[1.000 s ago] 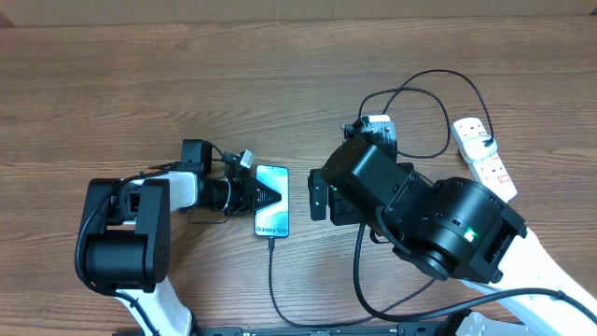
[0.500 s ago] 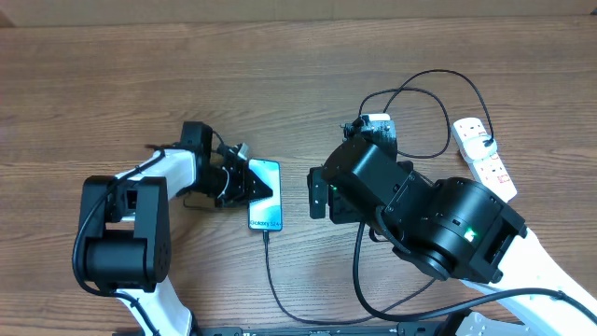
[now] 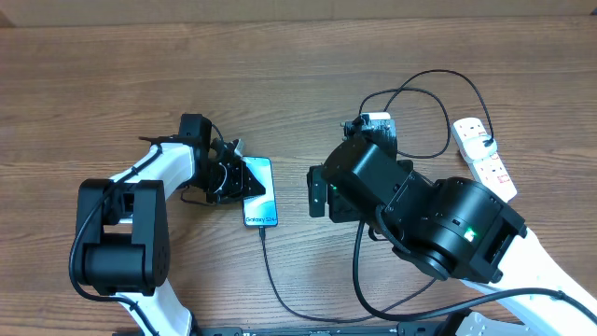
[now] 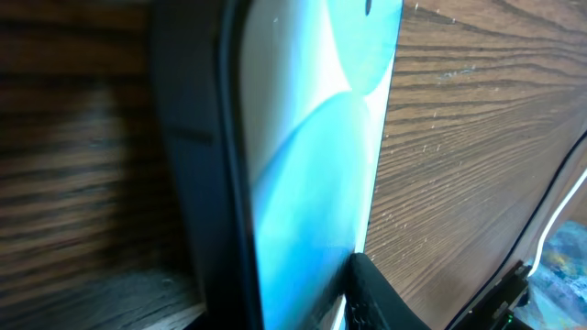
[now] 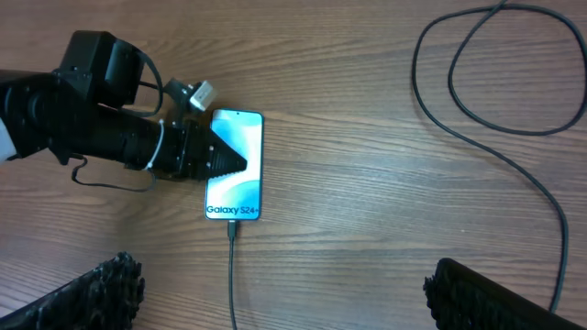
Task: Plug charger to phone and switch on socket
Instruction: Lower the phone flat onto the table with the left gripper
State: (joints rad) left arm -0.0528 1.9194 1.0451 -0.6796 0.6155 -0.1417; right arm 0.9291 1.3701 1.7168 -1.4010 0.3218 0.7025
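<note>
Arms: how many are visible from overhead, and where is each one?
2. The left arm reaches to the phone from its left side; the right arm is between the phone and the socket. None seems hidden.

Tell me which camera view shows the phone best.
The right wrist view: the whole phone, face up, screen text readable, the charger at its bottom edge and the left gripper on its side. Overhead shows it smaller, partly under that gripper. Left wrist shows only a close slice of screen and dark edge.
</note>
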